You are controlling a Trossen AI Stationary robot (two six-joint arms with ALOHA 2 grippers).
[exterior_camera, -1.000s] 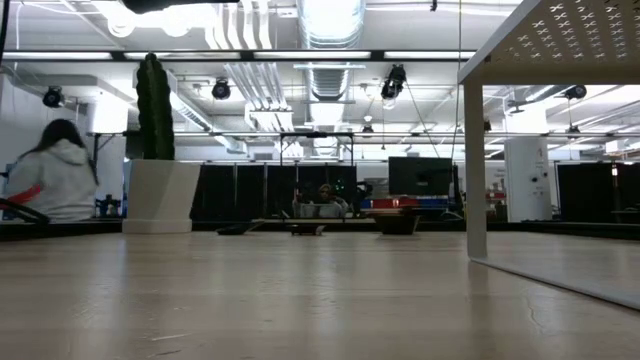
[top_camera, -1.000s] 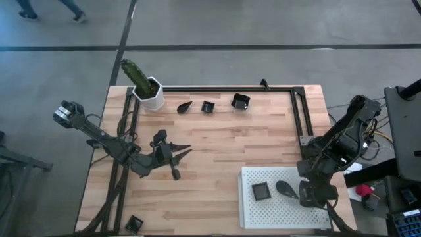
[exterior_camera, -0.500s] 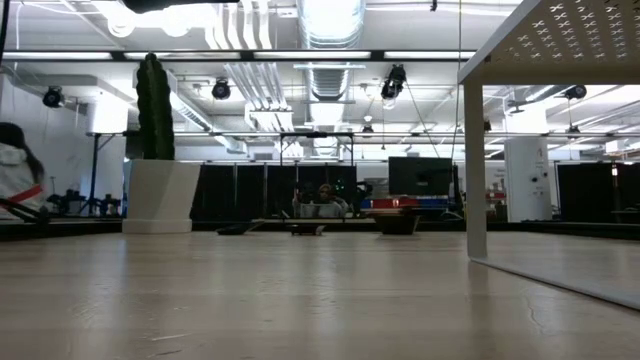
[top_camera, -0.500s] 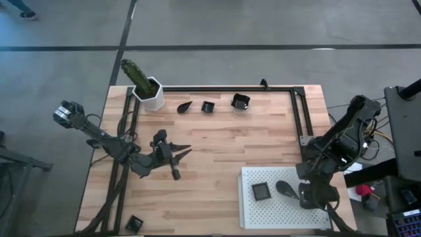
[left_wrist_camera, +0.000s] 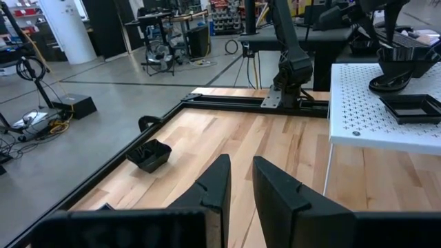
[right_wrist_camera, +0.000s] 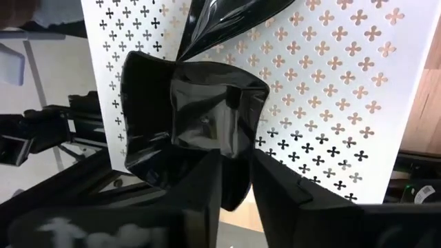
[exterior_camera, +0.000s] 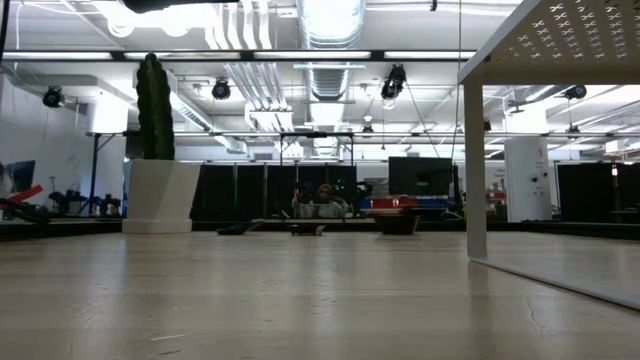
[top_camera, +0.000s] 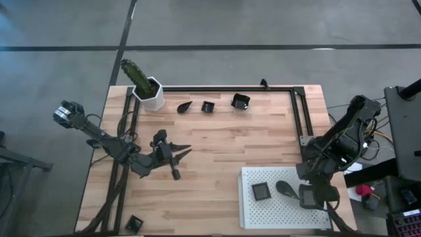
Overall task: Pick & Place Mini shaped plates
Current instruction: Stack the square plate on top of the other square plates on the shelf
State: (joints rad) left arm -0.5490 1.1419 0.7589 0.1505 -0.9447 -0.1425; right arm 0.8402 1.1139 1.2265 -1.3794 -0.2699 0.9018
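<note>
Glossy square dish (right_wrist_camera: pixel 207 114) let go by the opening right gripper (right_wrist_camera: pixel 234 182) fingers, resting on the white perforated tray (top_camera: pixel 263 214).

On the tray already: a square plate (top_camera: pixel 261 191) beside a teardrop plate (top_camera: pixel 285 187), both about midway between the tray's near and far edges, just beside the right gripper. Along the table's (top_camera: pixel 223 141) far edge, three more dark dishes in a row: a leaf-shaped one (top_camera: pixel 184 106), a small square one (top_camera: pixel 208 106) and a larger square one (top_camera: pixel 240 101). One further square dish (top_camera: pixel 134 223) at the near left corner. White pot with a cactus (top_camera: pixel 146 87) at the far left corner. Left gripper (left_wrist_camera: pixel 238 180) over the table's left half, fingers nearly together with a narrow gap, holding nothing.
</note>
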